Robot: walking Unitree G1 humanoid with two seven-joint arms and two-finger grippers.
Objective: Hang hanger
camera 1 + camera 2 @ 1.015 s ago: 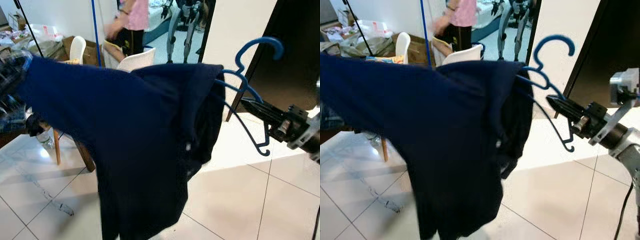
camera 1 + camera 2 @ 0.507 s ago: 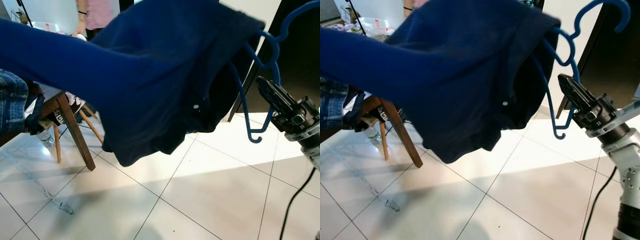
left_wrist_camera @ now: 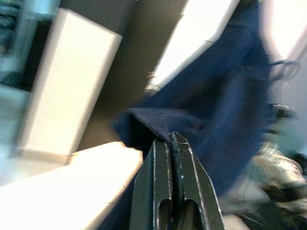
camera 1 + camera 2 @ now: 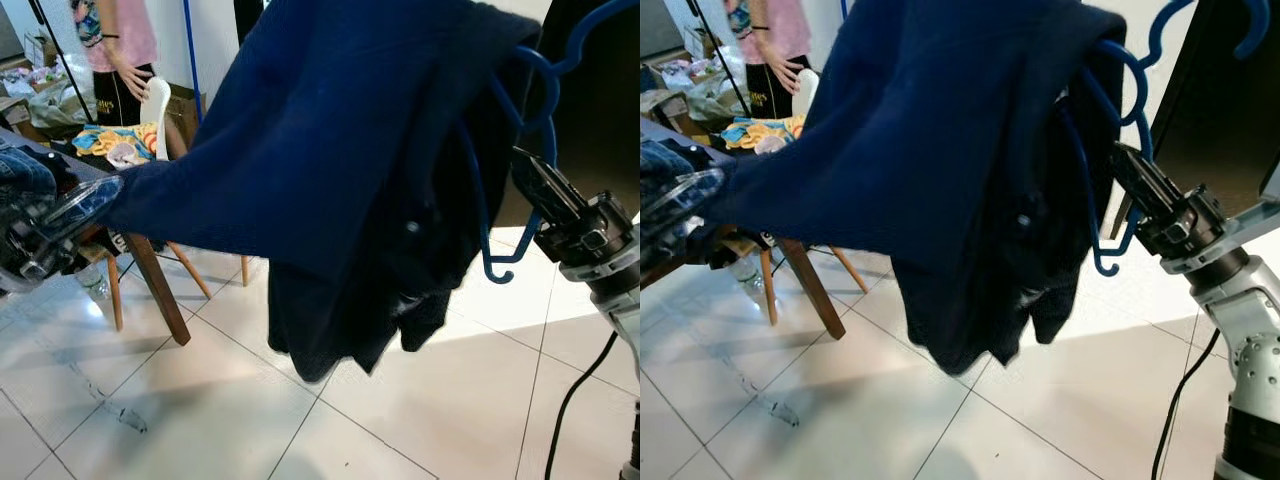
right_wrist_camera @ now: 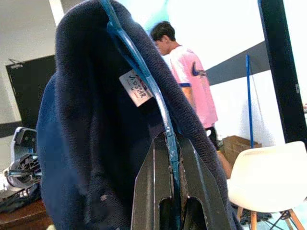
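Blue hanger clamped in right pincer, navy garment draped.

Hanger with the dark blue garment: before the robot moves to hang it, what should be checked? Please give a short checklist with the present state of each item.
1. Right gripper fingers shut on the blue hanger: ok.
2. Left gripper fingers shut on an edge of the navy garment: ok.
3. Garment sits on the hanger: only partly, one hanger arm is still outside the collar; the garment is bunched and pulled to the robot's left.
4. Hanger hook free of cloth: ok.
5. Rail or rod to hang on: cannot tell.
6. Person beyond the white chair, apart from the arms: ok.
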